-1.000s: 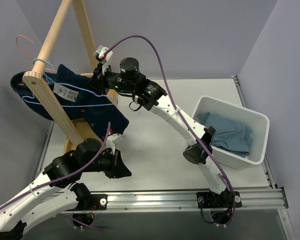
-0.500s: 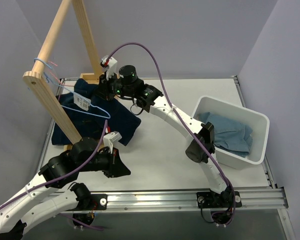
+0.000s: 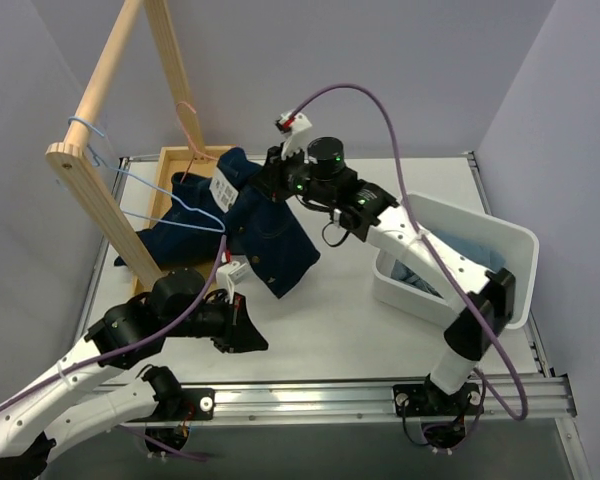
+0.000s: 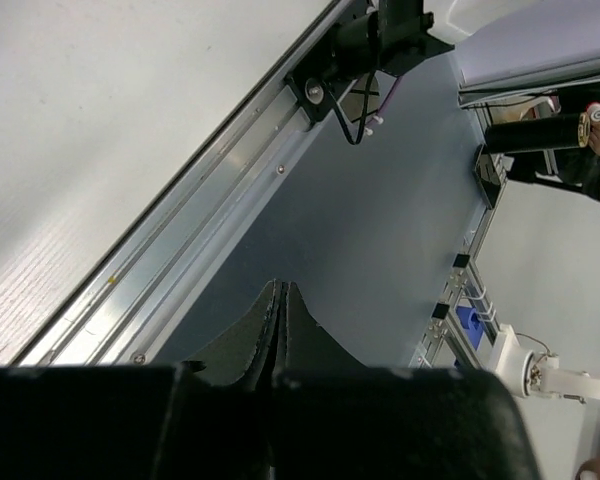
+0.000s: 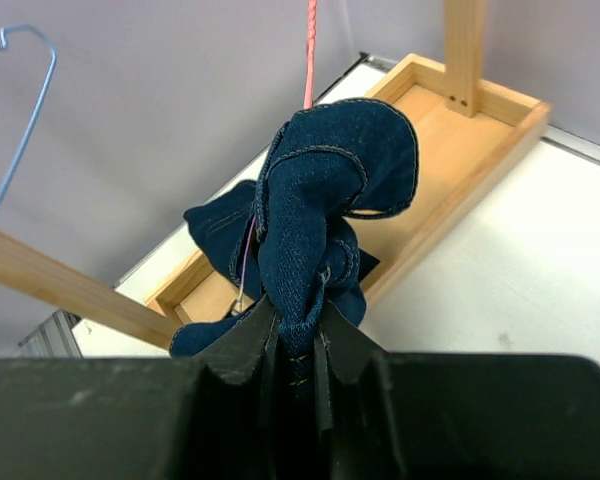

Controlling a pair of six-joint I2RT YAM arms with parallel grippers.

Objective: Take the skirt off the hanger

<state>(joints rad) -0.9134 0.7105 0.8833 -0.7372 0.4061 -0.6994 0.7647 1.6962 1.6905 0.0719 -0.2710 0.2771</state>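
The dark blue denim skirt (image 3: 265,235) hangs from my right gripper (image 3: 272,178), which is shut on a bunched fold of it (image 5: 310,250) above the table. Part of the skirt trails down onto the wooden rack base (image 3: 185,160). A pink hanger (image 3: 188,125) rises from the skirt; its wire shows in the right wrist view (image 5: 308,50). A blue wire hanger (image 3: 165,195) hangs from the wooden rail (image 3: 95,95). My left gripper (image 3: 248,335) is shut and empty, well above the table's front; its fingers (image 4: 280,320) point past the table rail.
A white bin (image 3: 500,240) holding a light blue garment (image 3: 420,280) stands flat at the right, beneath my right arm. The wooden rack's slanted post (image 3: 110,225) stands at the left. A metal rail (image 3: 380,395) runs along the near edge.
My right gripper has swung right and forward with the skirt, pulling it away from the rack with the pink hanger still in it. The white bin has not moved. The left arm has barely moved.
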